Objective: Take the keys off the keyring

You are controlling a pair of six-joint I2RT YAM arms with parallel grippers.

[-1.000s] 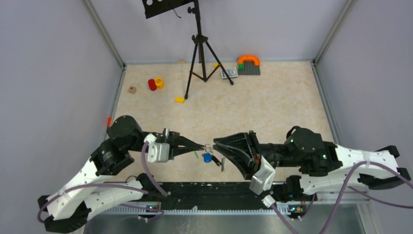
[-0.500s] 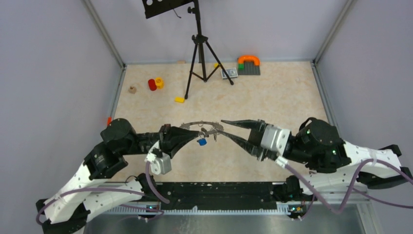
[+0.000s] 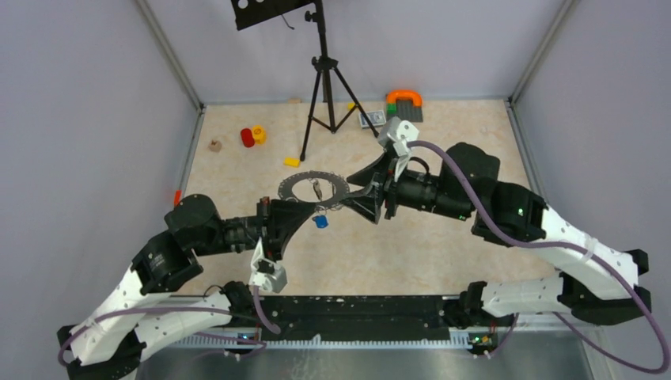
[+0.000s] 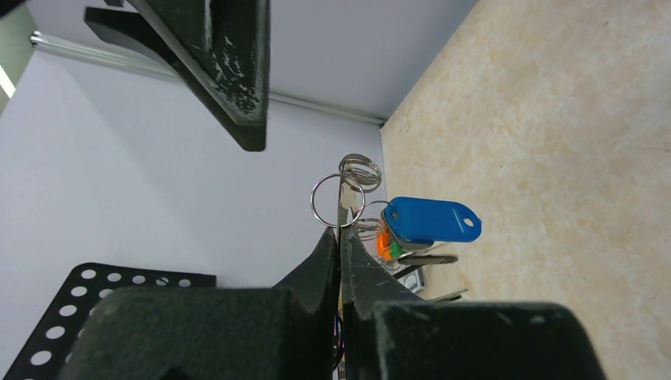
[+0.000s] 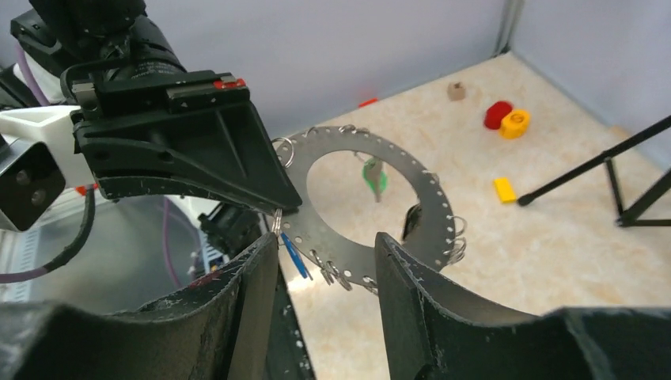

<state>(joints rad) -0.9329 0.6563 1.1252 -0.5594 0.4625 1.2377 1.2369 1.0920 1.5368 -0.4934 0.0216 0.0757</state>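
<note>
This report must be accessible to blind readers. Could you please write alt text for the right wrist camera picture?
A black left gripper holds a large flat grey metal ring in the air by its edge, with a green-tagged key hanging in its central hole. The right gripper is open in the foreground, in front of the ring's near rim.

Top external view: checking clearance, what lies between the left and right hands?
The keyring spans from left hand to right hand, a blue-tagged key hanging beneath; the top view shows it.
</note>
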